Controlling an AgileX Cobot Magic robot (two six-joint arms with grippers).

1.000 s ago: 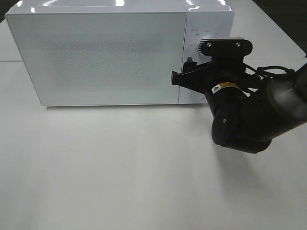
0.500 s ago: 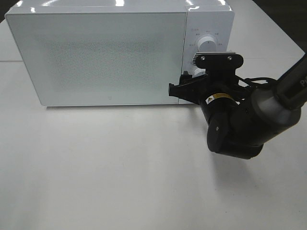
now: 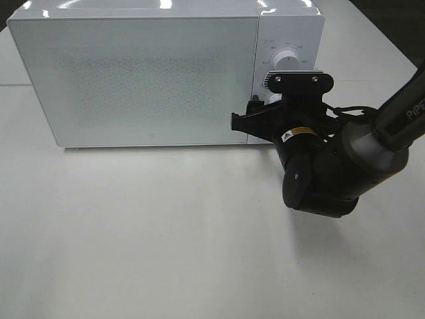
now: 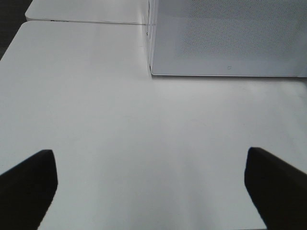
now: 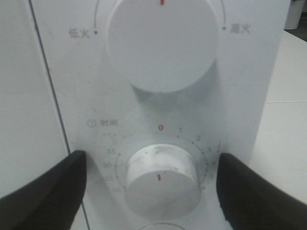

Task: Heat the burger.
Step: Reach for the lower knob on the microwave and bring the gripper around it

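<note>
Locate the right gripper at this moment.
The right gripper sits right of centre in the exterior high view, at the control panel of the microwave, its open fingers flanking the lower timer dial.

We see bright, even light from overhead. Small white glare spots sit along the top edge of the microwave, and the table looks pale and nearly washed out. The right arm throws only a faint, soft shadow on the table beneath it. In the left wrist view the fingers of the left pincer are dark, soft-edged silhouettes. In the right wrist view the picture has a cool bluish cast. The timer dial and its numbers look slightly soft, and the fingers of the right pincer blur into black shapes.
</note>
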